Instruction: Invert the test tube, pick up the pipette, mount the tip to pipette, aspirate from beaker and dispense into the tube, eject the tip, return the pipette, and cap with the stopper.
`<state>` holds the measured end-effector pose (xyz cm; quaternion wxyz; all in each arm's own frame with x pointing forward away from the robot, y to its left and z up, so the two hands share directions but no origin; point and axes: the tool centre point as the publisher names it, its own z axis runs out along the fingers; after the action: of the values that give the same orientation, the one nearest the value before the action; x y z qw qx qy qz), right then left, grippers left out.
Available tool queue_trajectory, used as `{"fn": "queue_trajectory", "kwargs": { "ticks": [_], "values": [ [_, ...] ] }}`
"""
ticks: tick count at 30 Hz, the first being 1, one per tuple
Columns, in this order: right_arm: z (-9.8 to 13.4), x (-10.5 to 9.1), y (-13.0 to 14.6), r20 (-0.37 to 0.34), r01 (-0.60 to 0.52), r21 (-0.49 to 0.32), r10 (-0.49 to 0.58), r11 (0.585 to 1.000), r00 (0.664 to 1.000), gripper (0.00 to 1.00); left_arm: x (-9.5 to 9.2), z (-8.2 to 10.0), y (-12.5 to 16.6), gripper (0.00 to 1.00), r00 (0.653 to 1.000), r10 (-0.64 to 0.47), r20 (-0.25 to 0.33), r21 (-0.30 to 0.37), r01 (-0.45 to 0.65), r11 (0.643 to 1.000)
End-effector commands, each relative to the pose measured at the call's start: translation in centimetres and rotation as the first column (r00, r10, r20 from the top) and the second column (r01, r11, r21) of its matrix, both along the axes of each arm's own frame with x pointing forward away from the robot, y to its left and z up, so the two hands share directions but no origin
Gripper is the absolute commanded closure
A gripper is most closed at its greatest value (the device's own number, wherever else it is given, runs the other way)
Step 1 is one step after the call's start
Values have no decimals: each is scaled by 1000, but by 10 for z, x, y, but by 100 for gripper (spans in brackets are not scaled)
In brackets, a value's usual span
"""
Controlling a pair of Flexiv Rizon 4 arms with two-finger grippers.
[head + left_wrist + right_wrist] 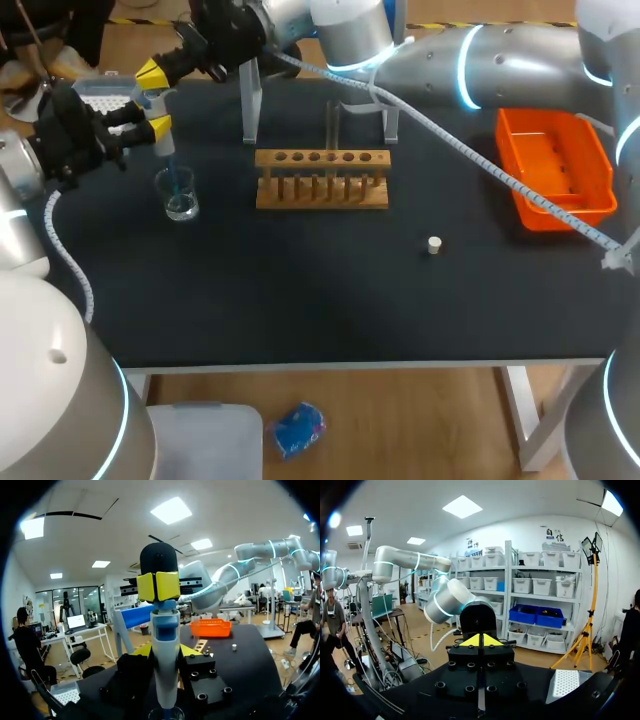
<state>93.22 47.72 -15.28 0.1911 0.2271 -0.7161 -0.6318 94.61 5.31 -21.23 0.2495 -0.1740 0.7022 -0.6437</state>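
Observation:
My left gripper [157, 127] is shut on the white and blue pipette [163, 146], holding it upright over the glass beaker [181, 197], with the pipette's tip down inside the beaker. In the left wrist view the pipette [165, 655] stands between my fingers, above the beaker [165, 714]. My right gripper [152, 73] is shut and sits at the pipette's top end; its yellow tips [159, 586] are closed together there. A clear test tube [333, 128] stands in the wooden rack [322, 190]. The small stopper [433, 245] lies loose on the mat.
A white tip box [105, 95] sits at the back left, behind the beaker. A clear pipette stand [250, 105] rises behind the rack. An orange tray [598, 178] is at the right. My right arm and its cable span the back of the table.

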Motion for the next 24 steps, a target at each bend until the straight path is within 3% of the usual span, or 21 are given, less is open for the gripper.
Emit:
{"fn": "queue_trajectory", "kwargs": {
  "ticks": [1,9,24],
  "values": [
    [-8,3,1,-4,-2,3,2,1000,1000,100,0,4,-1,100,1000,3,2,0,-3,1000],
    [-9,2,4,-8,1,8,-1,1000,1000,100,0,4,-1,100,1000,3,2,0,-3,1000],
    [23,-3,1,66,-5,13,4,1000,998,100,0,4,-1,100,1000,3,2,0,-3,1000]
  ]
}}
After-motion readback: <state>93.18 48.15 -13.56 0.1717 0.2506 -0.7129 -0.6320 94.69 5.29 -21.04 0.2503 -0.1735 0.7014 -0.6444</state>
